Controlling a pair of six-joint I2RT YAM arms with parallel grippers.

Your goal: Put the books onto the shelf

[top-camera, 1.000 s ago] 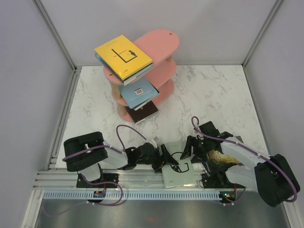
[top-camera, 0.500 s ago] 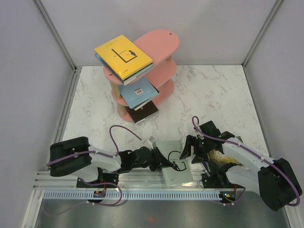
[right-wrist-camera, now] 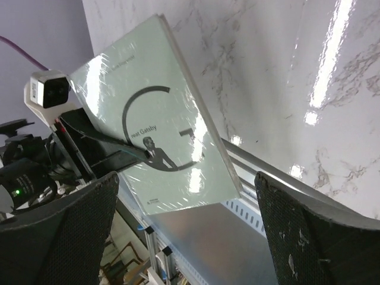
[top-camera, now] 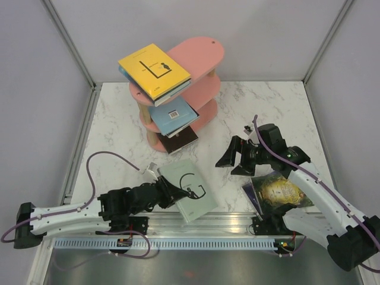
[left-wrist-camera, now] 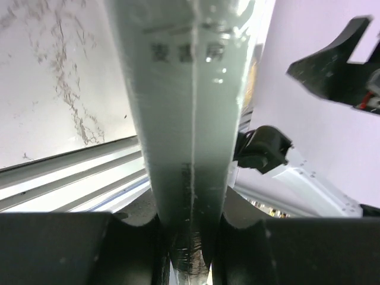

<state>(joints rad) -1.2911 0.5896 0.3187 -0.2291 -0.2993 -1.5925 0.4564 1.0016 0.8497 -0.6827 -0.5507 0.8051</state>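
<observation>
Since a sec ago the left arm [top-camera: 65,215] has swung out leftward and dragged the pale grey book [top-camera: 197,199] w/ it, clear of the right arm [top-camera: 323,196] and toward the left of the desk [top-camera: 273,113]. The right fingers [right-wrist-camera: 309,237] have let go and backed off toward mid-desk, spread wide w/ nothing between them.

The left fingers [right-wrist-camera: 101,139] are clenched on the book's edge, one lying flat across the cover by the big "G" (the left wrist view shows the book edge-on, pinched at the bottom). The book sits tilted, just beside the front rail [top-camera: 178,224]; can't tell if its low corner touches the desk.

Handling, as I judge it: thin paperback, light, but film-wrapped and glossy, so prob. slippery. Held at one edge it may sag or pivot. A deeper bite near the spine, mid-length, looks safer, keeping it roughly level on the way.

The shelf [top-camera: 205,50] stands at the back left, well apart. It has a yellow book [top-camera: 153,70] on the top tier, a pale blue book [top-camera: 172,114] on the middle one and a dark book [top-camera: 183,141] low down. A green-gold book [top-camera: 276,191] lies on the desk under the right arm, not yet shelved.
</observation>
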